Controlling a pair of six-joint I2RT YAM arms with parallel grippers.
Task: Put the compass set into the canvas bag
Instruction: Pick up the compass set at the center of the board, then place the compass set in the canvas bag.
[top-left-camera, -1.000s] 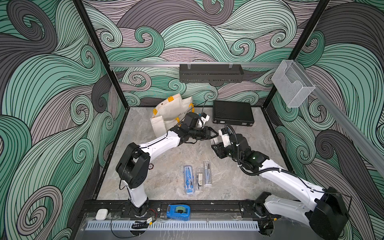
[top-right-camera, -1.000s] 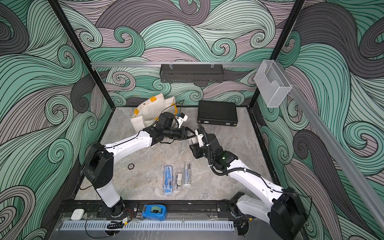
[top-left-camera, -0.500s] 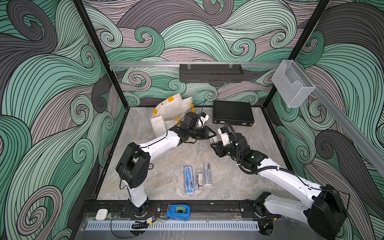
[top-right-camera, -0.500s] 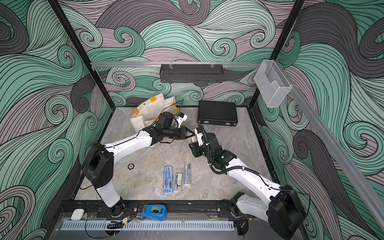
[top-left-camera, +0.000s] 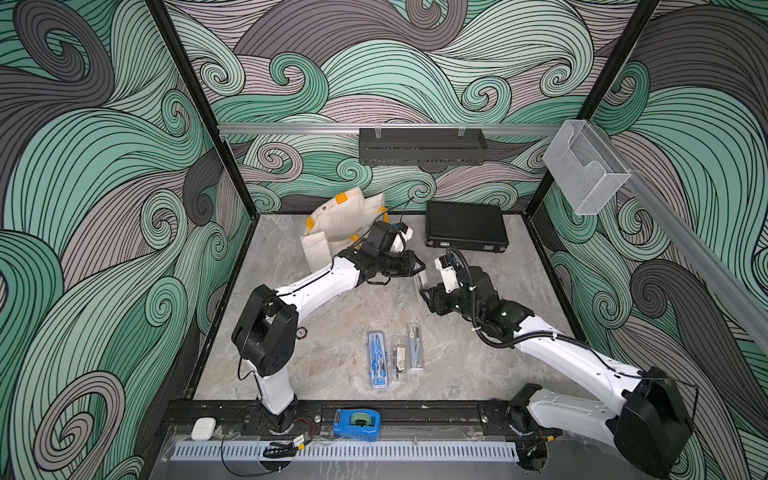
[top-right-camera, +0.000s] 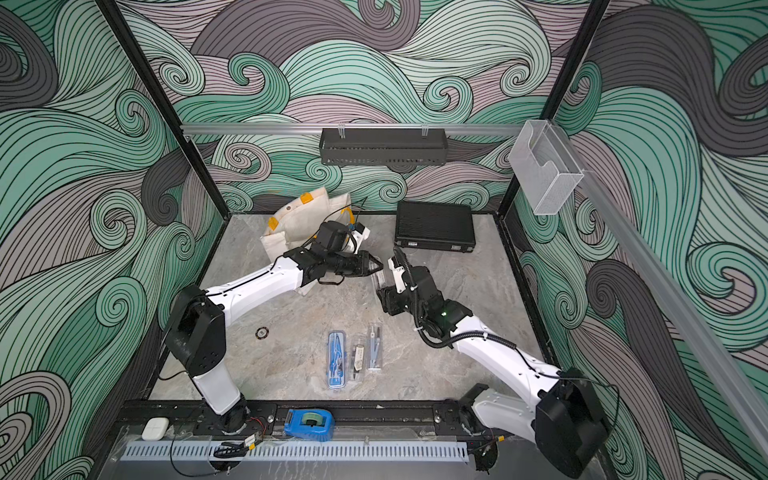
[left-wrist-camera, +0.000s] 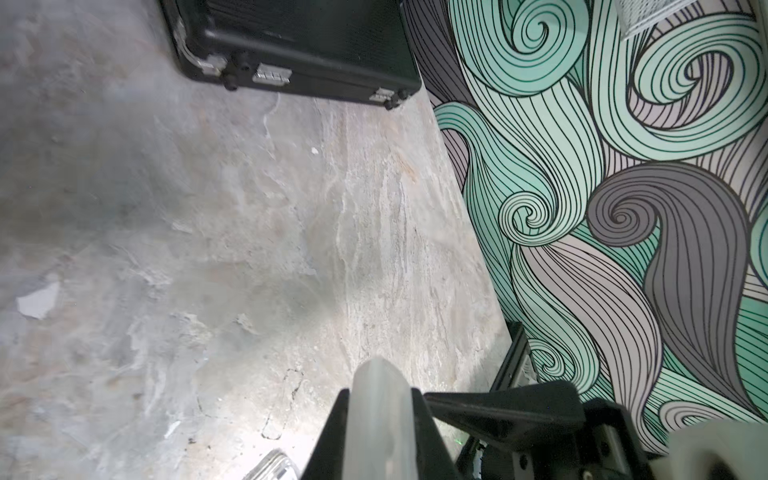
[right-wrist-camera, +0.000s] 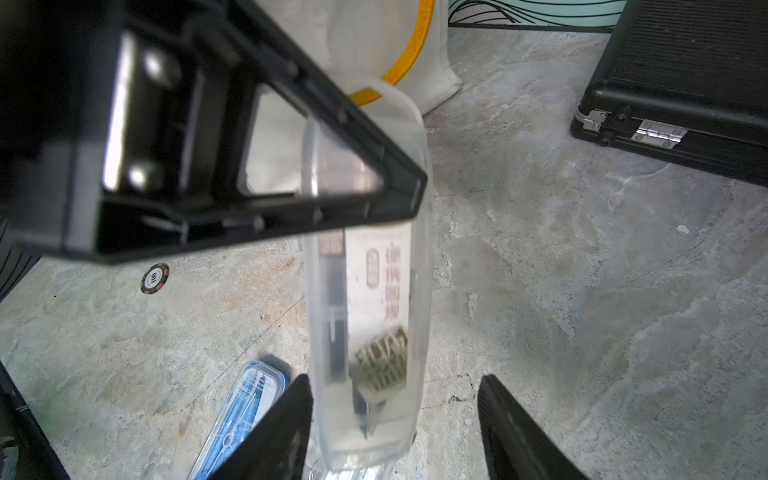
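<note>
Clamping the clear plastic compass case (right-wrist-camera: 370, 291) with my left gripper (top-left-camera: 417, 268), I'd back the parted right gripper (right-wrist-camera: 394, 386) straight off, then head for the off-white canvas bag (top-left-camera: 340, 220).

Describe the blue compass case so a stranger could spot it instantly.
Toward the marble table's near edge, between the two arm bases, three slim cases lie side by side. The blue compass case is leftmost, blue-rimmed; both neighbours are clear.

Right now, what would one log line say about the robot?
left gripper: shut on clear compass case | right gripper: open, either side of case | canvas bag: case not yet inside
</note>
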